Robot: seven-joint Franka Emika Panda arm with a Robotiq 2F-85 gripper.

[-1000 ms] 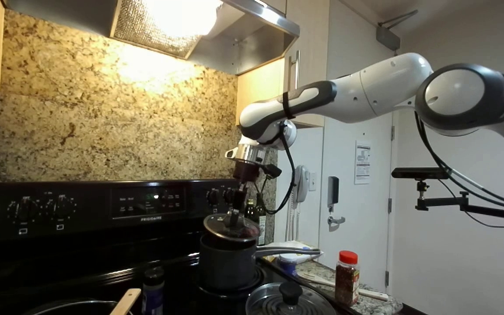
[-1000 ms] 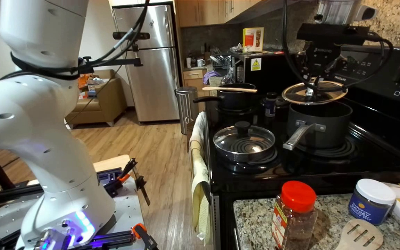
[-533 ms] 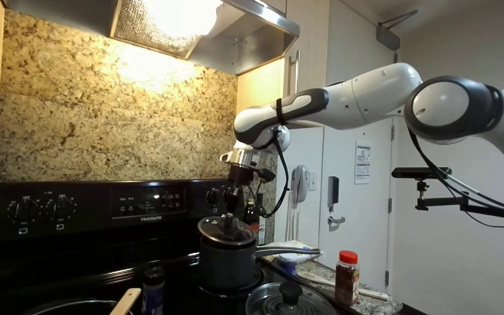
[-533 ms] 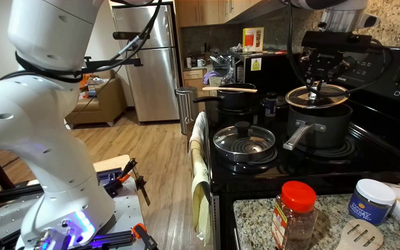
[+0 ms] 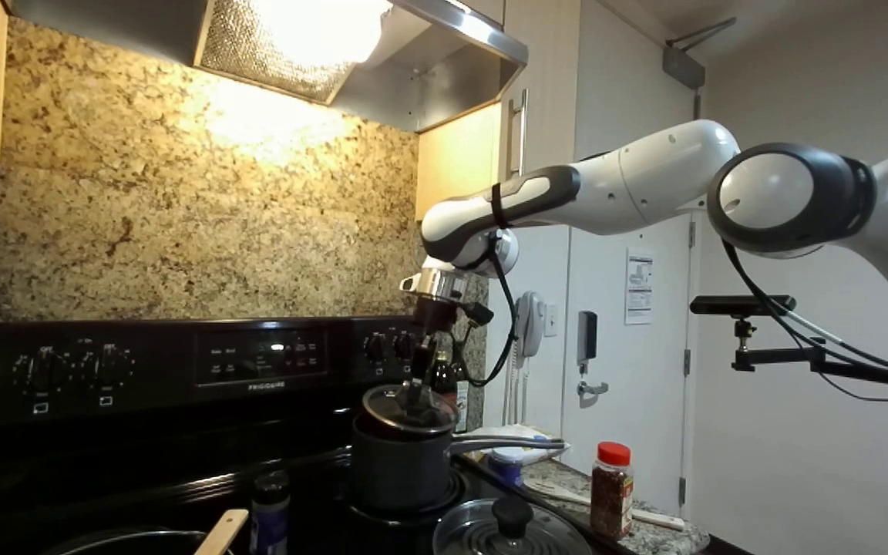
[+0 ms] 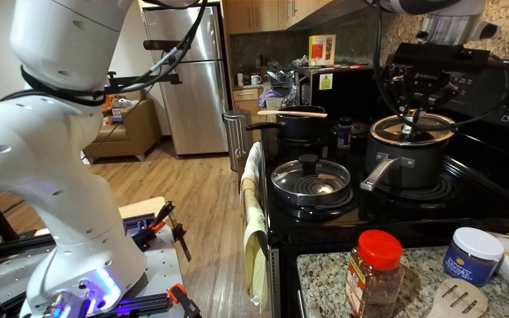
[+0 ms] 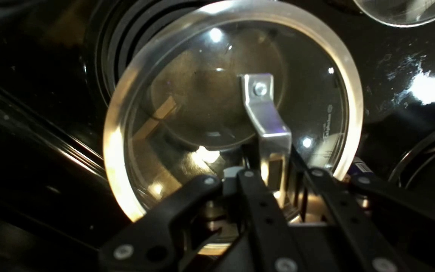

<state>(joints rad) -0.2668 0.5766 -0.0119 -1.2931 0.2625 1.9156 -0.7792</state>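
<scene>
1. My pincer (image 6: 411, 115) is narrow, and it is holding the metal handle (image 7: 272, 121) of a glass lid (image 7: 202, 105), which takes the middle of the frame in the wrist view.
2. In both exterior views this lid is at the mouth of a dark pot (image 6: 407, 165); whether it touches the rim everywhere, I cannot tell.
3. The pot sits on a coil burner (image 6: 445, 187) of the stove (image 6: 493, 194), whose top is black and shiny.
4. On the same stove, near the centre of the frame in an exterior view, lies a round glass cover (image 6: 290, 181) with a black knob (image 6: 308, 163). Higher in the frame I see a black pan (image 6: 301, 128) with a wooden utensil (image 6: 292, 114) across it, and beside it a dark blue bottle (image 6: 344, 136).
5. In the lower right, a speckled counter (image 6: 325, 274) carries a red-capped jar (image 6: 376, 274), a blue jar (image 6: 471, 260) and a slotted spatula (image 6: 460, 300).
6. In the upper left part, a tan armchair (image 6: 148, 132) and a steel refrigerator (image 6: 197, 106) stand on the wooden floor (image 6: 212, 221); a towel (image 6: 254, 212) hangs at the lower centre.
7. In an exterior view, a stone wall (image 5: 182, 231) fills the left, a lit hood (image 5: 482, 33) is at the top, and a white door (image 5: 644, 401) stands at the right.
</scene>
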